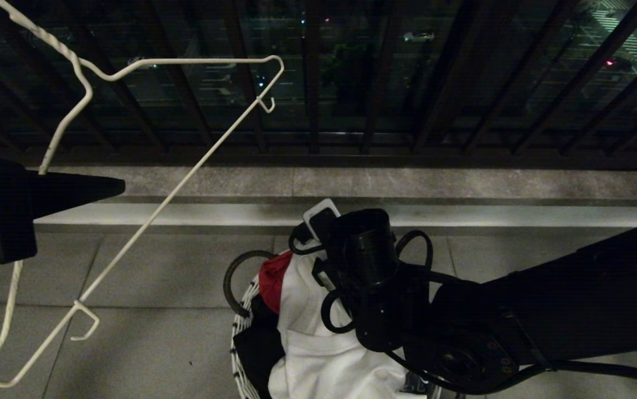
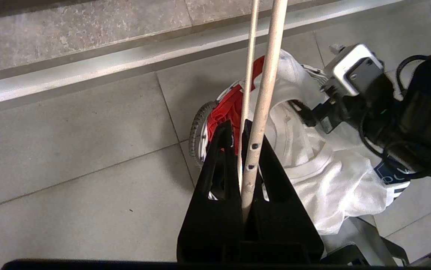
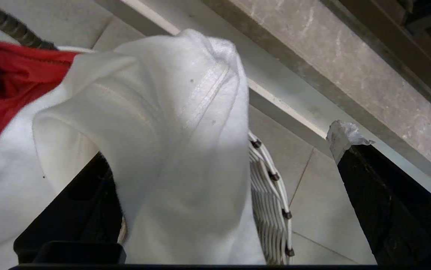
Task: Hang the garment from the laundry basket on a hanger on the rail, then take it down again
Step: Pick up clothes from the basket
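White T-shirt [image 1: 318,343] heaped in the laundry basket [image 1: 239,327], spilling over its near rim; soft cotton, light, limp, no stiffness at all. Bunches and drapes wherever lifted, so a single pinch likely drags the rest up in a hanging fold. Not fragile, not slippery; knit grips well between pads. Blue chest print partly showing in the left wrist view, mostly hidden by the right arm. One raised fold with a stitched hem standing up between the right end effector [image 3: 223,157] fingers, seen close in the right wrist view. Best hold, by judgement: that hemmed ridge or the collar band, thicker and less likely to slip than a single layer. Right end effector spread wide, fold lying between the fingers, not yet pinched; white tape on one fingertip.

Red cloth [image 1: 273,280] beside the shirt at the far side of the basket, dark garment [image 1: 257,343] under it at the left rim; risk of catching either along with the shirt. Basket on the tiled floor [image 1: 158,277], dark loop handle at its far-left edge.

Left end effector [image 2: 245,150] pressed together on the wire hanger [image 1: 147,216], pinching one thin side wire, hanger held up and tilted well left of the basket. Hanger stiff, light, chipped paint, likely to swivel in the pinch. Balcony railing [image 1: 462,83] beyond the stone ledge. Rail not in view.
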You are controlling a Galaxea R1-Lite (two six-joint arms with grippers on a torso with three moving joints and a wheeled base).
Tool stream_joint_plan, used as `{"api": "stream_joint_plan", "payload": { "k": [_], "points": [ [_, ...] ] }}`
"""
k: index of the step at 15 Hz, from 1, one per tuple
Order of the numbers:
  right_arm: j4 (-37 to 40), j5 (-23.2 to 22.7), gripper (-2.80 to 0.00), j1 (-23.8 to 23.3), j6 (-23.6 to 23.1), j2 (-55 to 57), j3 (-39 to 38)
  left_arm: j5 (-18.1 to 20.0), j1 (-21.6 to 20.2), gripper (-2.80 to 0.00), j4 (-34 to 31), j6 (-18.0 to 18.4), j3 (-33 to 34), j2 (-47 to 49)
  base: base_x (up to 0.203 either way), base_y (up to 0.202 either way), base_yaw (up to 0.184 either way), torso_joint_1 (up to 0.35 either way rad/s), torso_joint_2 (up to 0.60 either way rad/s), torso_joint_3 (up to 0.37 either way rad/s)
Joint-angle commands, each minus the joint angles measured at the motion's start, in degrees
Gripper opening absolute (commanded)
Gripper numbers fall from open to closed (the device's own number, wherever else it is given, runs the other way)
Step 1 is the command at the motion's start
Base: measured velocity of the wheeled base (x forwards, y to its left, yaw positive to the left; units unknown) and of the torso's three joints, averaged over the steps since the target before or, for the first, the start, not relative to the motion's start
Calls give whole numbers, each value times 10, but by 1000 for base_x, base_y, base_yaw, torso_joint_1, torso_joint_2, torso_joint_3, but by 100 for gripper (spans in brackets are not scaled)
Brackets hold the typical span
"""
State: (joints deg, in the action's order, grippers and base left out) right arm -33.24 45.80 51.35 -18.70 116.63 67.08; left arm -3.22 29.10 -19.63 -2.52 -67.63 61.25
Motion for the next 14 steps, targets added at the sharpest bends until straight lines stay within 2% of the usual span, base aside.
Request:
{"api": "stream_joint_plan", "payload": {
  "k": [1,6,7,14],
  "points": [
    [-2,3,0,-5,-4,9,2,0,0,-280,-1,0,0,0,0,0,0,0,0,0],
    [-2,1,0,-13,-10,20,7,0,0,-280,-1,0,0,-2,0,0,0,0,0,0],
    [-3,1,-280,-13,-12,22,8,0,0,-280,-1,0,0,-2,0,0,0,0,0,0],
    [-23,-2,-280,-11,-10,9,18,3,1,-280,-2,1,-1,0,0,0,0,0,0,0]
  ]
}}
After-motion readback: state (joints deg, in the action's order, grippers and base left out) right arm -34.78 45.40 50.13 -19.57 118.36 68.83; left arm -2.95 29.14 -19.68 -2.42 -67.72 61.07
